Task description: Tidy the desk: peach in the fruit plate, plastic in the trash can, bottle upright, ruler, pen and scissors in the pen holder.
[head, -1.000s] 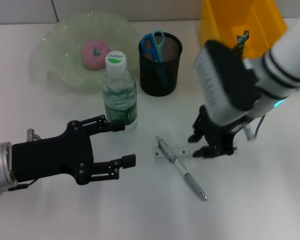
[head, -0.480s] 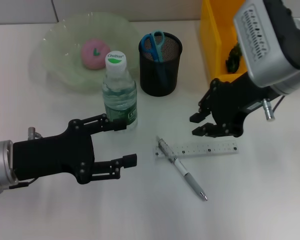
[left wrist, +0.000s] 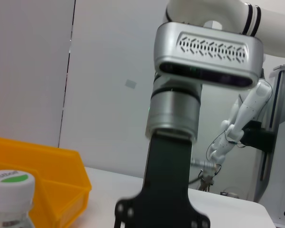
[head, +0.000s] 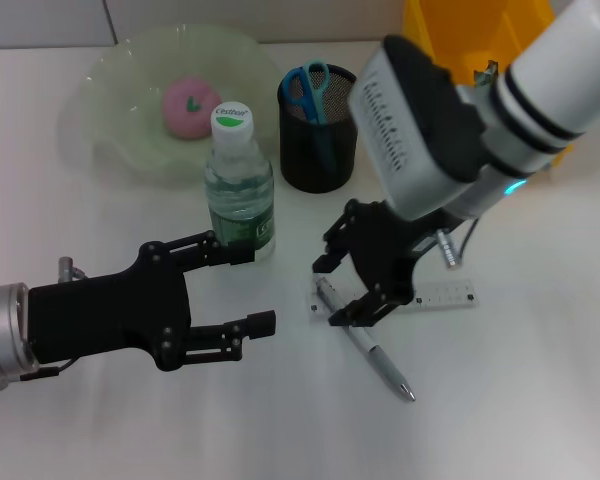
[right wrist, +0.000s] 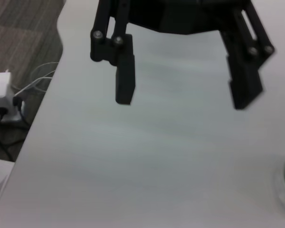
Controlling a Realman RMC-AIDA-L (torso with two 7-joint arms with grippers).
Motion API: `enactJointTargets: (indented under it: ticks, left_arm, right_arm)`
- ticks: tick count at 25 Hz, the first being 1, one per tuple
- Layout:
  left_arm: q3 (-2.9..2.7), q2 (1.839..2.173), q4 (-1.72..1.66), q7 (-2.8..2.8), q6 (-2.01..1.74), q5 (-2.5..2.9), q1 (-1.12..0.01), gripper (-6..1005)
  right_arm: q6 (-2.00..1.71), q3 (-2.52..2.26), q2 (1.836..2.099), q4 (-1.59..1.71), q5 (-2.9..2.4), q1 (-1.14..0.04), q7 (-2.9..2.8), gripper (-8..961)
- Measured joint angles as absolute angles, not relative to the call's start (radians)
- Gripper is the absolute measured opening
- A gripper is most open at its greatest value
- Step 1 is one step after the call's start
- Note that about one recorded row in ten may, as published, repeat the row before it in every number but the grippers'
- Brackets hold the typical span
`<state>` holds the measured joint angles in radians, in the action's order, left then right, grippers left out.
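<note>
My right gripper (head: 332,292) is open and low over the upper end of the silver pen (head: 368,346), which lies across the left end of the clear ruler (head: 450,296). The black mesh pen holder (head: 321,135) holds the blue scissors (head: 307,88). The pink peach (head: 188,106) lies in the green fruit plate (head: 110,90). The water bottle (head: 238,190) stands upright. My left gripper (head: 250,288) is open and empty, just in front of the bottle; it also shows open in the right wrist view (right wrist: 185,95).
The yellow bin (head: 470,35) stands at the back right, behind my right arm. The left wrist view shows my right arm's silver wrist (left wrist: 204,61), the bottle cap (left wrist: 9,183) and the bin (left wrist: 47,180).
My right gripper lifted from the ruler's right part towards the bin, then swung left and down over the pen's upper end. The left arm, pen and ruler have not moved.
</note>
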<state>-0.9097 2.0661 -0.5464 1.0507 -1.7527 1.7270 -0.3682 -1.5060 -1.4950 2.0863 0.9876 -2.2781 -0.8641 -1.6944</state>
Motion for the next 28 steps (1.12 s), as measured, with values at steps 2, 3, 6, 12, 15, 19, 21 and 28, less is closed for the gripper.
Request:
enactJointTargets:
  ticks: [2, 3, 6, 12, 15, 19, 21, 28]
  left_arm:
    - [-0.91, 2.066, -0.546, 1.051, -1.753, 1.727, -0.368, 800]
    - [-0.91, 2.066, -0.546, 1.051, -1.753, 1.727, -0.368, 800]
    - [-0.908, 2.066, -0.546, 1.051, -1.751, 1.726, -0.368, 800]
    - [-0.908, 2.066, -0.546, 1.051, -1.748, 1.725, -0.368, 800]
    - [-0.909, 2.066, -0.546, 1.051, -1.748, 1.724, -0.371, 800]
    - [-0.908, 2.066, -0.546, 1.052, -1.747, 1.724, -0.374, 800]
    - [-0.907, 2.067, -0.546, 1.052, -1.746, 1.723, -0.375, 800]
    - [-0.907, 2.068, -0.545, 1.058, -1.743, 1.721, -0.381, 800]
  right_arm:
    - [-1.469, -1.529, 2.088, 0.948, -2.266, -0.884, -1.682, 558]
    - [-1.448, -1.549, 2.088, 0.93, -2.263, -0.892, -1.68, 596]
    - [-1.395, -1.604, 2.09, 0.898, -2.252, -0.905, -1.666, 613]
    - [-1.314, -1.677, 2.091, 0.855, -2.194, -0.91, -1.631, 623]
    - [-1.282, -1.691, 2.092, 0.836, -2.184, -0.914, -1.633, 622]
    - [-1.228, -1.708, 2.092, 0.786, -2.183, -0.941, -1.666, 621]
    - [-1.216, -1.712, 2.092, 0.771, -2.183, -0.949, -1.675, 620]
    - [-1.209, -1.713, 2.092, 0.759, -2.183, -0.953, -1.685, 617]
